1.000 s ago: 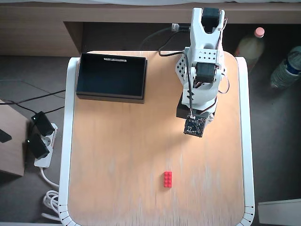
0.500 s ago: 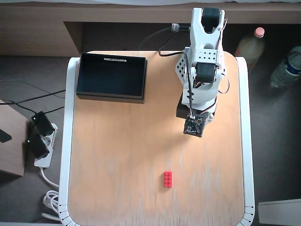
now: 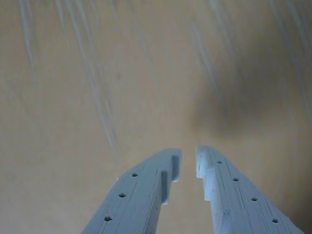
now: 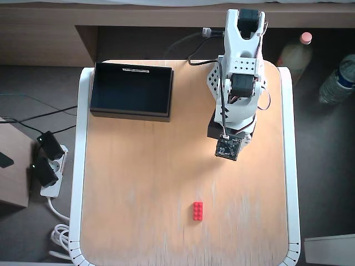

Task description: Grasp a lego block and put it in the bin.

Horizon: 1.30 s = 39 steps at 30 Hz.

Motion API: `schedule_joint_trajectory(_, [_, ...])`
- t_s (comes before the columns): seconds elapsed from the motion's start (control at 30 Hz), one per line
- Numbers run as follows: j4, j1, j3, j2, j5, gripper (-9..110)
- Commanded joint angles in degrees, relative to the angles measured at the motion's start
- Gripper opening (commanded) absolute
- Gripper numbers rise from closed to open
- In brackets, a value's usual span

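The lego block (image 4: 198,211), a small red brick, lies on the wooden table near the front edge, a little right of centre in the overhead view. The bin (image 4: 130,114), a shallow black box with a white label strip, stands at the table's back left corner. The white arm (image 4: 238,83) rises from the back right, and its wrist camera board (image 4: 228,147) hides the fingers from above, well behind the block. In the wrist view my gripper (image 3: 188,157) points at bare blurred wood, its two pale fingers nearly together with nothing between them. Neither block nor bin shows there.
The table (image 4: 138,183) has a white rim. Off its right side two bottles (image 4: 294,52) (image 4: 337,78) stand on the floor. A power strip with plugs (image 4: 49,166) and cables lies off the left side. A dark shelf runs behind the table.
The wrist end has crept very slightly toward the back of the table. Block and bin have not moved.
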Motion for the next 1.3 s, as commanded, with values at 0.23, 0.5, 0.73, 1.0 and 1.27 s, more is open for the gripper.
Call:
schedule_joint_trajectory(0.23, [-0.35, 0.26, 8.61, 4.83, 14.94, 0])
schedule_joint_trajectory(0.5, [-10.99, 4.13, -2.55, -10.99, 22.15, 0])
schedule_joint_trajectory(0.73, [-13.18, 6.59, -23.03, -36.04, 26.54, 0])
schedule_joint_trajectory(1.0, [-17.75, 8.96, -44.3, -58.89, 27.51, 2])
schedule_joint_trajectory(1.27, [-17.75, 12.74, -61.17, -74.97, 31.38, 4])
